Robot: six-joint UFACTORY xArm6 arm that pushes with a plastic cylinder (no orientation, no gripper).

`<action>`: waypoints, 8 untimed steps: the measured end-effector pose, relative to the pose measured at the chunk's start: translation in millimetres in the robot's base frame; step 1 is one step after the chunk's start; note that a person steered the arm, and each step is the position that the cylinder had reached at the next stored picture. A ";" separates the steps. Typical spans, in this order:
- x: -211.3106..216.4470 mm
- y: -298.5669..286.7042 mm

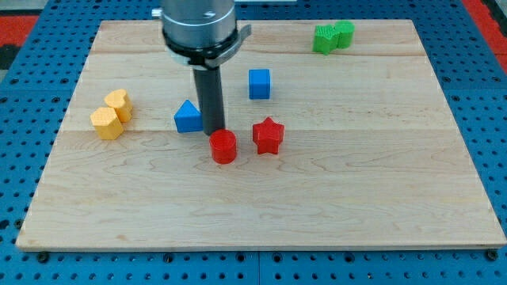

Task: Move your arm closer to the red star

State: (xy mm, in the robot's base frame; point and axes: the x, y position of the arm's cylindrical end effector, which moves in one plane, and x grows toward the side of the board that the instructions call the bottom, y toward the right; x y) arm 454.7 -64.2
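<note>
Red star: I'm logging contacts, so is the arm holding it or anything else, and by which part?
Nothing is held. My tip is a bare rod, standing between the blue triangle and the red cylinder, left of the red star.

Red cylinder (223,146), blue triangle (188,117), blue cube (259,83), yellow pair (112,115), green pair (333,36).

The arm enters from the view's top, a little left of the middle. Its wide grey metal wrist (198,28) sits above a straight dark rod (211,95) that points down, upright. My tip (213,131) is at the rod's lower end, on the desk (356,190).
</note>
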 end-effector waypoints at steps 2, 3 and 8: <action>-7.5 -1.5; 37.6 34.0; -13.8 80.2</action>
State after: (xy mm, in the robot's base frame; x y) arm 440.9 16.0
